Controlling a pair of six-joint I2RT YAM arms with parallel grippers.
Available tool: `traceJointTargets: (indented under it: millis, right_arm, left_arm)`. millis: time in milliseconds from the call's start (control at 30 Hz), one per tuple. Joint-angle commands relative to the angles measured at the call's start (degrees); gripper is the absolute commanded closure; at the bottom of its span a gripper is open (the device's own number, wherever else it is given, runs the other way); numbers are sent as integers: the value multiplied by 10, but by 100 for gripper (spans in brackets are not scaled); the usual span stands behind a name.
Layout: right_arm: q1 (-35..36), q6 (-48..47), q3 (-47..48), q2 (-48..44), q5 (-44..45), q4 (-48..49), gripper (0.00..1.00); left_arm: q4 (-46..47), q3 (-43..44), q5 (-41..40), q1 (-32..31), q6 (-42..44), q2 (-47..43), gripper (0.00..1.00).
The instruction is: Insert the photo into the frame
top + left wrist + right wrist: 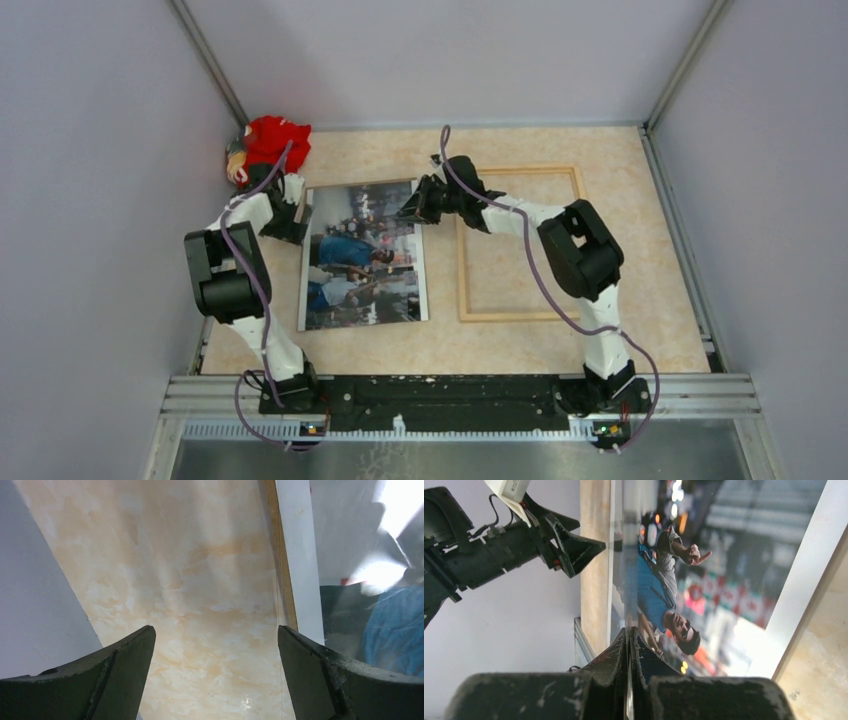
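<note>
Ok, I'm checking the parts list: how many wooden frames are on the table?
1. The frame lies flat right of the photo, its far-left corner under the right arm. No other shows.

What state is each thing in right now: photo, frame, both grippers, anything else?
photo: face up on the table, left of the frame, not yet in it.
frame: flat on the table, empty.
right gripper: shut above the photo.
left gripper: open, holding nothing, beside the photo's left edge.
toy: lying in the far left corner.
</note>
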Motion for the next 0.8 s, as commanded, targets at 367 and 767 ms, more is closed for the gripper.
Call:
traceJointTargets:
  millis: [367,767]
  right_arm:
    - [-197,-198,-23,-219,-122,-293,100]
    - [-303,-403,-2,-295,215,-590,100]
  left_arm:
    - [-80,104,45,-60,7,-49,2]
    - [-125,247,60,-285,-59,78,2]
